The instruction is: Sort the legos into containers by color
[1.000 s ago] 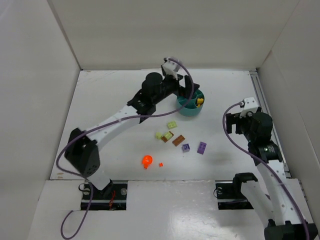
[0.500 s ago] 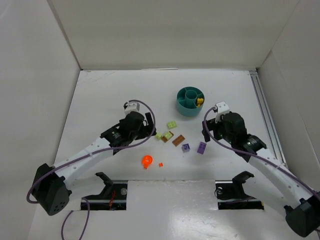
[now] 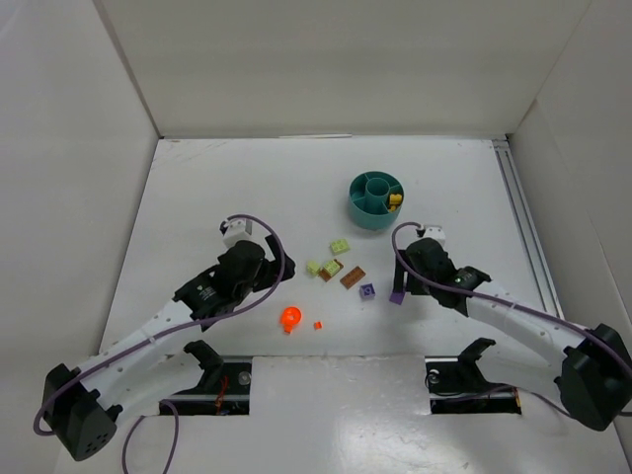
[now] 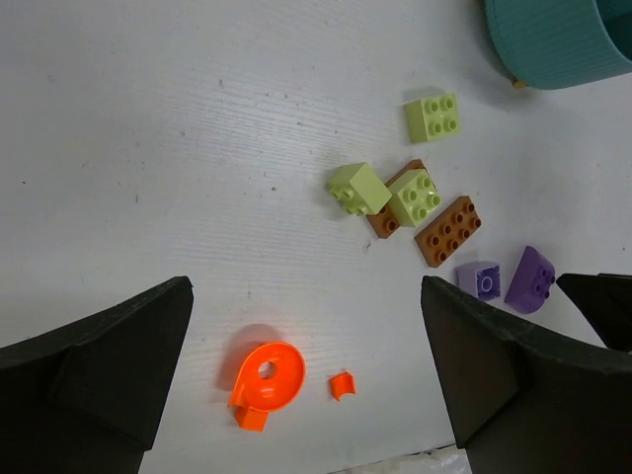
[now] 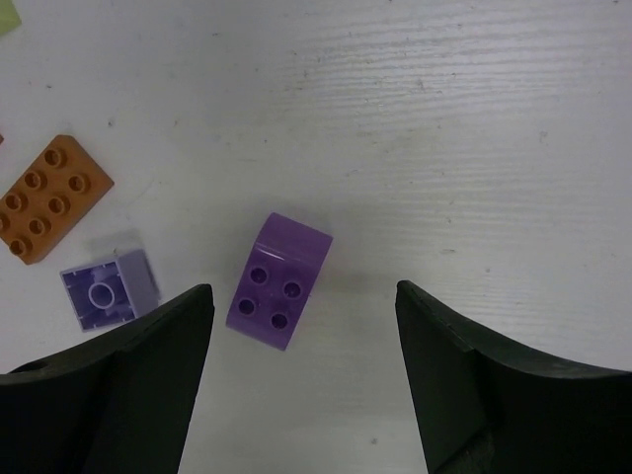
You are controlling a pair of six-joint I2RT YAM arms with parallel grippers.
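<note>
Where visible, surface: white table top (image 3: pixel 217 197), finely grained, with faint specks and scuffs.
Room: plain white panels (image 3: pixel 326 69) boxed round the left, far and right sides; metal rail (image 3: pixel 518 217) along the table's right edge.
Left gripper (image 4: pixel 304 296): spread wide, gripping nothing, touching nothing; hung over bare table beside the brick cluster.
Left fingers (image 4: pixel 99 385): dark and blunt, one at each lower corner of the wrist view.
Right gripper (image 5: pixel 301 291): partly spread, straddling the purple sloped brick (image 5: pixel 279 281); white table showing on either side of it, no contact seen.
Sloped brick's place: lying on the table between the right fingers, four studs towards the wrist camera.
Small purple brick (image 5: pixel 107 291): hollow side up, just beside one right finger, apart from the sloped one.
Brown eight-stud brick (image 5: pixel 47 197): studs up, near the small purple brick.
Pale green bricks (image 4: pixel 415 196): two crowded against a second brown brick (image 4: pixel 387 219); a third pale green brick (image 4: pixel 432 117) alone, nearer the tub.
Orange round piece (image 4: pixel 265 380): towards the near edge, with a tiny orange chip (image 4: pixel 342 384) just beside it, not touching.
Teal tub (image 3: pixel 376 200): beyond the cluster, centre ring with wedge sections; yellow brick (image 3: pixel 395 201) in the right-hand wedge.
</note>
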